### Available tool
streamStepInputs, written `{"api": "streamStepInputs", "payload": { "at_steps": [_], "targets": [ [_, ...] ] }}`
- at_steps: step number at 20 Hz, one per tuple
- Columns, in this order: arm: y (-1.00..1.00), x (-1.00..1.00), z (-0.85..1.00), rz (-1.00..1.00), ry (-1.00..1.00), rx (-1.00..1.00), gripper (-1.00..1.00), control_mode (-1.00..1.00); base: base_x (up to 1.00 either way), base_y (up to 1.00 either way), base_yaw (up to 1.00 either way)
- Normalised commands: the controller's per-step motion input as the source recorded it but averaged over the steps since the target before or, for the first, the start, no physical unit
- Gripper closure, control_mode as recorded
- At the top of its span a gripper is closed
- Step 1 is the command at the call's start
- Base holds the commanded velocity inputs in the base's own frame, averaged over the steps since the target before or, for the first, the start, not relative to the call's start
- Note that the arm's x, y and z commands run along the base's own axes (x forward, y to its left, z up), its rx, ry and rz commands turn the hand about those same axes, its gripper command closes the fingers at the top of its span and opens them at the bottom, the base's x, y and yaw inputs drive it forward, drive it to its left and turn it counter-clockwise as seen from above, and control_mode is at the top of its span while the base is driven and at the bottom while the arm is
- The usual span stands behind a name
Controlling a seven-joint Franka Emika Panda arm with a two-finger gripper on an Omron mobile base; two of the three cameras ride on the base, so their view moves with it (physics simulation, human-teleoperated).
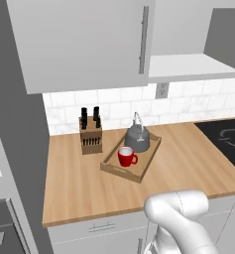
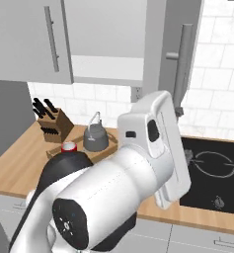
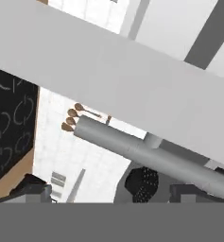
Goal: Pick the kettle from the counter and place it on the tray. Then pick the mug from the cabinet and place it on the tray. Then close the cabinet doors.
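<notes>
On the counter [image 1: 188, 154], the mug [image 1: 127, 156] and kettle [image 1: 137, 136] are seen seated in the tray [image 1: 151, 158]. Farther up, the right door's handle [image 3: 146, 153] is faced by the gripper [image 3: 104, 191], jaws apart; the panel should be pushed flush.

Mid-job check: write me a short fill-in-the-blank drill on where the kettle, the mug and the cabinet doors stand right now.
1. The kettle and the red mug both sit on the wooden ____.
2. The knife block stands on the counter to the ____ of the tray in the left base view.
3. In the right base view, the right cabinet door stands ____.
4. In the hand view, the end effector is close to a grey door ____.

Missing words: tray; left; open; handle
</notes>
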Motion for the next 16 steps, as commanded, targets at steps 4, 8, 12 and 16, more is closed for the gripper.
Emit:
{"api": "streamStepInputs", "payload": {
  "at_steps": [4, 8, 12, 16],
  "targets": [
    [0.46, 0.46, -0.11, 0.33, 0.17, 0.00, -1.00, -1.00, 0.00, 0.00, 0.00],
    [0.52, 0.44, -0.15, 0.33, 0.15, 0.00, -1.00, -1.00, 0.00, 0.00, 0.00],
    [0.58, 0.40, -0.14, 0.30, 0.05, 0.00, -1.00, -1.00, 0.00, 0.00, 0.00],
    [0.56, 0.54, -0.11, 0.27, 0.00, 0.00, -1.00, -1.00, 0.00, 0.00, 0.00]
  ]
}}
